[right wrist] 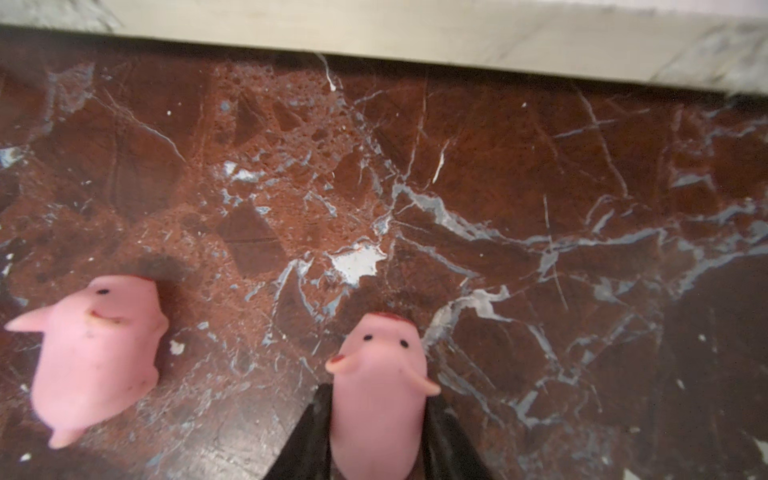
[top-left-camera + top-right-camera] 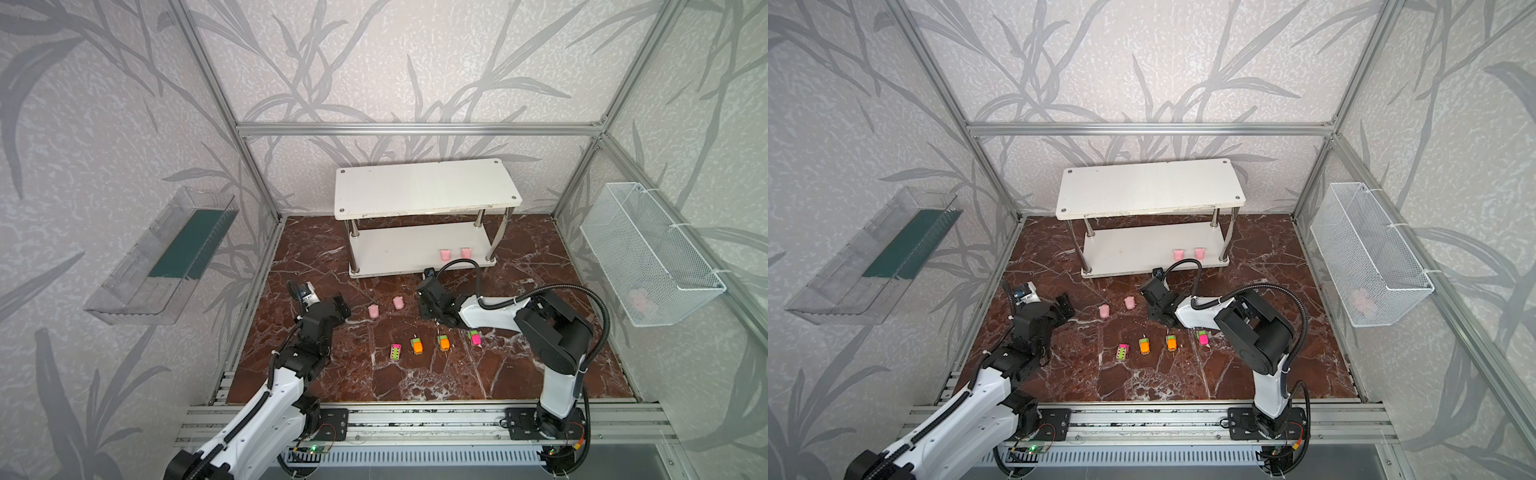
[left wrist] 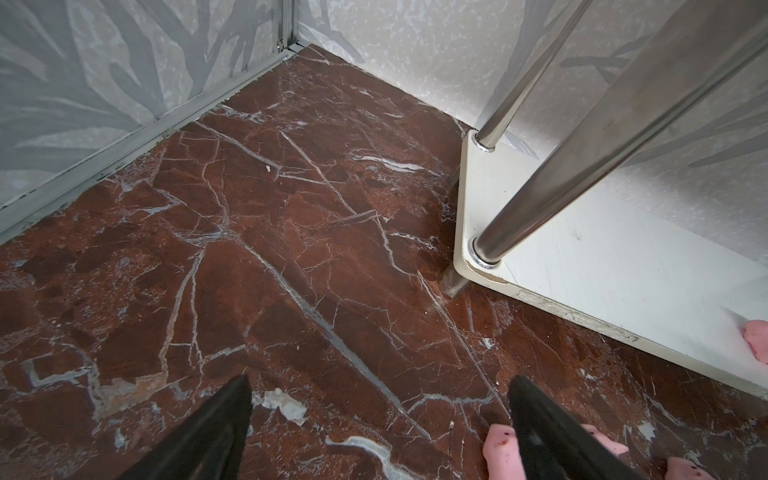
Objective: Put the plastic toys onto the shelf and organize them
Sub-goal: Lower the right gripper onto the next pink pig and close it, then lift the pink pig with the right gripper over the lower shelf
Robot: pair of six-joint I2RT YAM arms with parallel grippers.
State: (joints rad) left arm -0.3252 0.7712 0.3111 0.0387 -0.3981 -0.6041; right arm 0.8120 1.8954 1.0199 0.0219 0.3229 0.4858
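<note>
Currently the right pincer (image 1: 376, 401) is low over the brown marble worktop (image 1: 540, 208). Its black fingers (image 1: 309, 436) press against both flanks of a small pink pig (image 1: 378, 357), pinching it. A second pig (image 1: 95, 353) stands just beside it on the worktop, apart from the fingers. In both top views the second pig and a third one sit in front of the white two-tier shelf (image 2: 428, 187), between the arms.

The left pincer (image 3: 380, 382) is spread wide with only bare worktop between its fingers, pointing toward the shelf's left front chrome post (image 3: 582, 174).

Two more pigs (image 2: 445, 254) stand side by side near the right end of the shelf's lower board. Four toy cars lie in a row on the worktop nearer the arm bases: a pink-and-green car (image 2: 395, 351), two orange cars (image 2: 417, 345), and a pink car (image 2: 474, 338). The wire basket (image 2: 648, 249) on the right wall holds something pink, too blurred to identify.
</note>
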